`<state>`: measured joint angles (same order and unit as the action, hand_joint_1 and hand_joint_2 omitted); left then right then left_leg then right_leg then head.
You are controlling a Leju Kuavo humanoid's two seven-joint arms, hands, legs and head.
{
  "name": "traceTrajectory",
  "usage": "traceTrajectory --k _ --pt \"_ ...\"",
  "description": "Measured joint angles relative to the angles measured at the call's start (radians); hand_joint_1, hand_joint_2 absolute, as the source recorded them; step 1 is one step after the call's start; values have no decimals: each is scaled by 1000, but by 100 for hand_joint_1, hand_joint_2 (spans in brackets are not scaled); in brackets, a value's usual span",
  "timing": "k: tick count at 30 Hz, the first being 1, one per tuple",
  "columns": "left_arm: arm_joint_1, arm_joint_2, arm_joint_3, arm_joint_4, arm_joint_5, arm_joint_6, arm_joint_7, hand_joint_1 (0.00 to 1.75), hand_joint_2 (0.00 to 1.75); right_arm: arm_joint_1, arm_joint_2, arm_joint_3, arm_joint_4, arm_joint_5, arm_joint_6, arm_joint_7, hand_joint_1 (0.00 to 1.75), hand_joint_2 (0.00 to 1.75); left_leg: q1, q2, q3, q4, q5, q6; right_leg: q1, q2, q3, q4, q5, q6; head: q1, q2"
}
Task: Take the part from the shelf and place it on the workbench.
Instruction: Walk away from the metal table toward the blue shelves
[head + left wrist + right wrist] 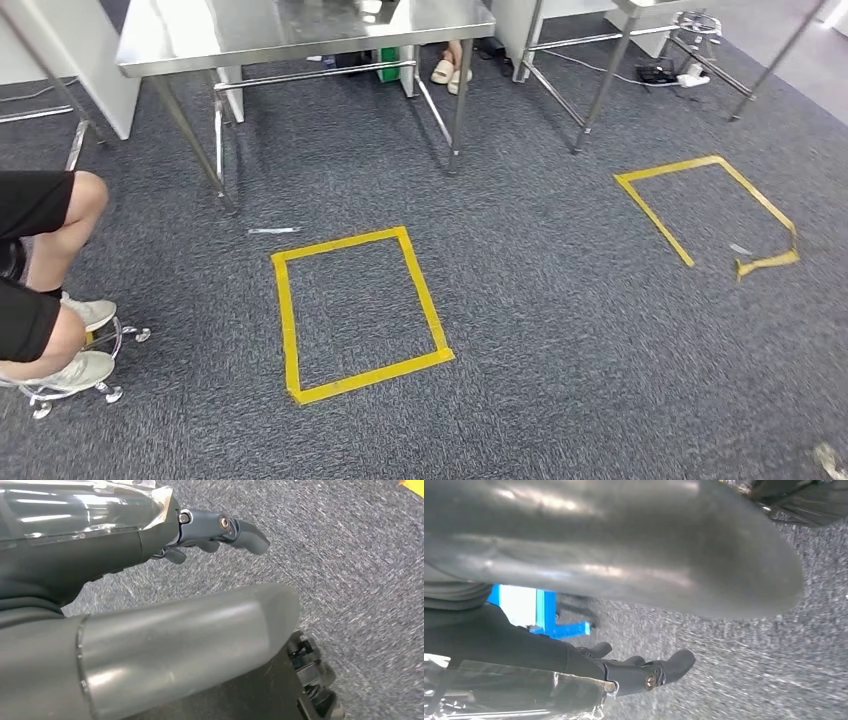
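In the left wrist view my left hand (125, 550) hangs over grey carpet, its thick thumb (190, 640) in front and its dark fingers (235, 530) stretched out, holding nothing. In the right wrist view my right hand (524, 645) hangs the same way, fingers (654, 672) extended and empty. A stainless steel workbench (200, 40) stands ahead at the top of the head view.
Two yellow tape squares mark the carpet, one in the middle (290, 330) and one at the right (650, 210). A seated person's legs (50, 230) and stool base (70, 390) are at the left. More steel table legs (600, 90) stand at the back right. A blue frame (546, 615) shows behind my right hand.
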<state>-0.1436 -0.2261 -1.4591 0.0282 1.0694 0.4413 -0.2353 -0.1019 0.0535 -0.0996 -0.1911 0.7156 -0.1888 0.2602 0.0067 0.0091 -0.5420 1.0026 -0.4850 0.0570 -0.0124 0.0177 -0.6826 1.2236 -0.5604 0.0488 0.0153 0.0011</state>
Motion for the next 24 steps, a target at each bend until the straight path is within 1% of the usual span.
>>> traceTrajectory --k 1,2,3,4,5,6,7,8,9,10,11,12,13,14,15,16,17,18,22,23,24 --pt "2 0 0 0 4 -1 0 0 0 -1 1 0 0 4 0 4 0 0 -1 14 -3 0 1 1 -2 -4 -22 55 -20 2 0 0" --pt "3 1 0 0 8 -2 1 0 0 -1 2 0 0 9 0 7 0 0 -1 26 -4 0 1 1 -4 -7 -26 77 -25 8 1 0" --pt "4 1 0 0 12 -3 2 0 0 0 3 0 0 14 0 11 0 0 -1 38 -5 1 2 0 -6 -11 -7 53 -15 17 1 0" --pt "5 1 0 0 17 -4 2 0 0 -1 4 0 0 20 0 14 0 0 0 50 -4 1 2 0 -8 -20 33 -11 8 26 1 0" --pt "6 1 0 0 24 -6 0 0 0 -3 6 0 0 28 0 16 0 0 -2 60 -2 1 2 -3 -9 -43 82 -95 32 32 2 0" --pt "8 1 0 0 31 -6 -2 0 0 -7 9 0 0 36 1 17 0 0 -4 69 0 1 1 -7 -7 -65 122 -166 53 33 2 0" --pt "9 1 0 1 38 -5 -6 0 0 -11 12 1 0 44 4 18 0 0 -8 76 1 1 1 -12 -4 -80 147 -212 66 28 0 0" --pt "10 2 0 1 45 -4 -10 0 0 -14 15 2 0 52 7 20 0 0 -11 83 2 2 1 -17 -1 -87 154 -231 71 21 -1 0" --pt "11 2 1 2 52 -2 -14 0 0 -17 17 4 0 58 11 21 0 0 -13 89 4 1 2 -22 2 -79 150 -229 74 14 -2 0" --pt "11 2 2 2 59 0 -18 0 0 -19 18 6 0 65 15 22 0 0 -13 95 4 0 1 -28 -1 -68 148 -229 78 6 -4 0" --pt "12 2 3 2 65 1 -22 0 0 -20 20 8 0 70 18 23 0 0 -12 90 3 5 -5 -34 -6 -59 146 -231 81 0 -4 0" --pt "11 3 4 2 70 3 -25 0 0 -21 21 10 0 75 21 24 0 0 -10 77 -1 16 -17 -39 -11 -50 147 -233 85 -8 -6 0" --pt "10 3 6 2 74 5 -28 0 0 -23 22 12 0 78 24 24 0 0 -9 56 -11 40 -37 -43 -16 -43 148 -234 89 -16 -7 0" --pt "9 3 8 2 78 8 -30 0 0 -25 23 14 0 82 26 24 0 0 -7 30 -32 88 -69 -45 -17 -35 145 -234 92 -21 -9 0" --pt "8 3 10 2 81 10 -32 0 0 -28 24 16 0 85 28 24 0 0 -6 12 -60 152 -103 -46 -16 -27 141 -234 96 -27 -10 0" --pt "8 3 12 2 84 11 -33 0 0 -30 25 17 0 87 30 24 0 0 -6 0 -87 212 -133 -47 -14 -20 138 -234 97 -30 -10 0" --pt "8 3 15 2 86 12 -34 0 0 -32 26 18 0 89 31 24 0 0 -6 -6 -109 260 -156 -47 -13 -14 136 -234 99 -32 -10 0" --pt "8 3 16 2 87 12 -35 0 0 -32 27 18 0 90 31 24 0 0 -6 -7 -120 283 -164 -48 -12 -11 135 -234 99 -32 -10 0" --pt "8 3 17 2 87 12 -35 0 0 -32 27 18 0 90 31 24 0 0 -6 -8 -126 296 -168 -48 -12 -9 134 -234 99 -32 -10 0" --pt "8 3 18 2 88 12 -35 0 0 -32 27 19 0 90 31 24 0 0 -6 -8 -131 305 -166 -47 -11 -4 134 -234 99 -32 -10 0" --pt "8 3 19 2 88 12 -36 0 0 -32 27 20 0 91 31 24 0 0 -4 -9 -120 285 -145 -47 -11 8 134 -232 100 -31 -10 0"
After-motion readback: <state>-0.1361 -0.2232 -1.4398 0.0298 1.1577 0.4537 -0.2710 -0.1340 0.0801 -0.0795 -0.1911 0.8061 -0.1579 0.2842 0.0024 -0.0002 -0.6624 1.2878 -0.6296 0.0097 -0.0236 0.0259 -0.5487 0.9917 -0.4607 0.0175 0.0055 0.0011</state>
